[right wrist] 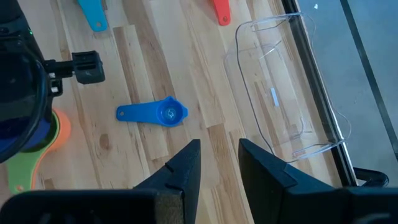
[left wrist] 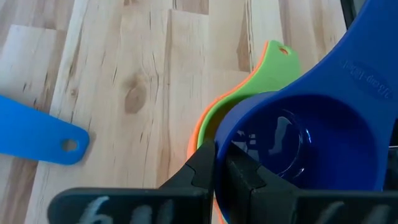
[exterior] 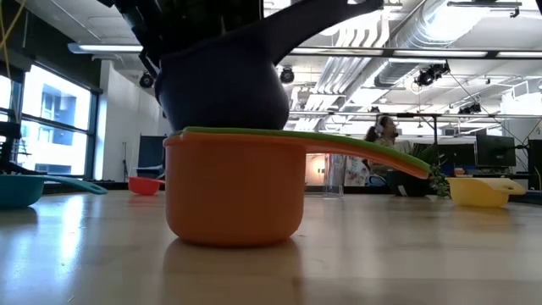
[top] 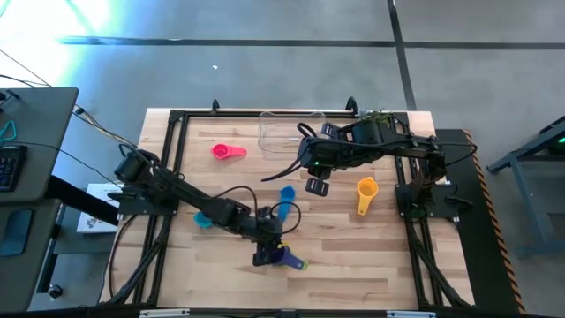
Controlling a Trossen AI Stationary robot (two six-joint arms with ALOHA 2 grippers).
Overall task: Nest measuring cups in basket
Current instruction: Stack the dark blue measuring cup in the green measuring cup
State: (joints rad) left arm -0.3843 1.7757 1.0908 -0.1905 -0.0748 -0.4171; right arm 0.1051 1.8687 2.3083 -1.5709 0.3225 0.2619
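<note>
Now we are lowering the purple cup (left wrist: 298, 143), left gripper (left wrist: 221, 174) clamped on its rim, into the green-and-orange stack (exterior: 233, 191) directly beneath; the basket (top: 291, 129) sits far off, probably empty.

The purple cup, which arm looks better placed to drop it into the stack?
The left. Its claw is shut on the purple cup, right above the green cup nested in the orange cup. The right claw hangs open near the basket.

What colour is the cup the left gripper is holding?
Dark purple-blue cup, pinched at its rim by the left gripper; clearest in the left wrist view.
</note>
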